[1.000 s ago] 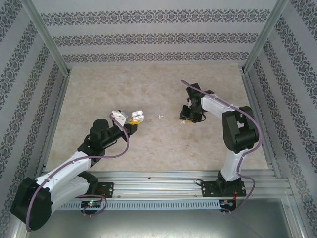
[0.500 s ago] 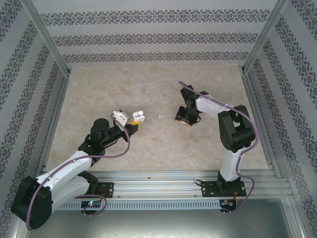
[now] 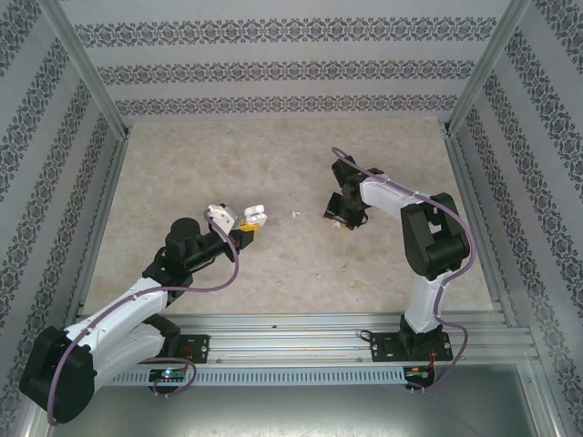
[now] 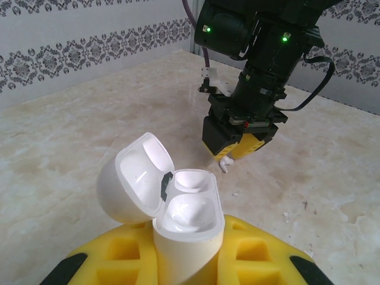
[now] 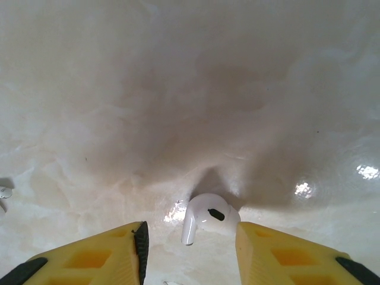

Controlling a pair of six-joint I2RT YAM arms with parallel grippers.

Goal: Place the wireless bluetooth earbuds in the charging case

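Right wrist view: the right gripper (image 5: 190, 240) has its jaws parted, straddling a small white plastic earbud (image 5: 208, 215) that lies on the pale marbled tabletop (image 5: 178, 89), just beside the right-hand jaw. Left wrist view: the left gripper (image 4: 187, 264) is clamped on the glossy white rounded charging case (image 4: 189, 222), which is held upright with its hinged lid (image 4: 133, 178) swung open, well apart from that earbud.
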